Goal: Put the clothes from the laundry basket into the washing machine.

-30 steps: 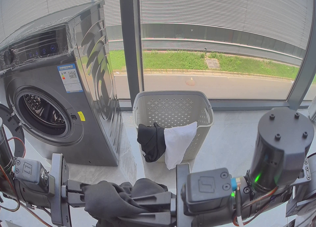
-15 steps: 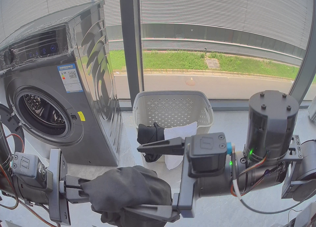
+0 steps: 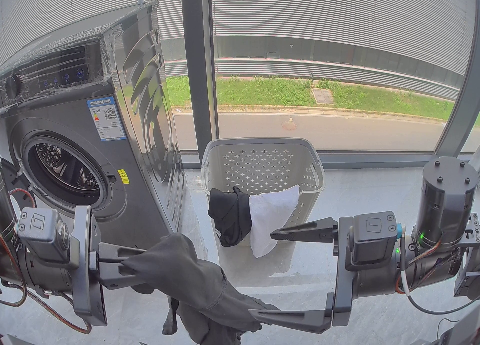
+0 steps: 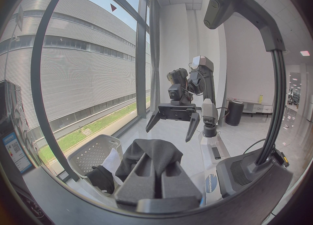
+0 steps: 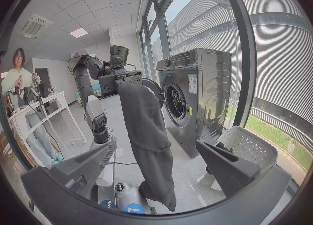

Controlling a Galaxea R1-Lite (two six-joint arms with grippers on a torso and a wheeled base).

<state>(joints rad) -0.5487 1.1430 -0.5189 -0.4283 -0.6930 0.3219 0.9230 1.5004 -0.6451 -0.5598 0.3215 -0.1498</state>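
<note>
Nearest the camera, the robot's left gripper (image 3: 131,267) is clamped on one end of a dark grey garment (image 3: 195,286), held out level in front of the washing machine (image 3: 125,161). The cloth sags down and away from the fingers toward the pale floor (image 3: 380,201). Facing it from the other side, the right gripper (image 3: 261,274) stands with its two fingers spread wide and nothing held. In the right wrist view the garment (image 5: 146,137) hangs in the gap between them, and whether the lower finger touches the cloth cannot be told.

Beyond the arms, a white perforated laundry basket (image 3: 265,147) sits on the floor just beside the machine's right flank. A black garment (image 3: 231,216) and a white cloth (image 3: 270,221) are draped side by side over its front rim. The grey front-loader has its round door (image 5: 151,87) swung open, baring the steel drum (image 3: 65,173). Behind everything, a tall window (image 3: 325,36) looks onto a strip of grass (image 3: 280,92) and a ribbed grey building.
</note>
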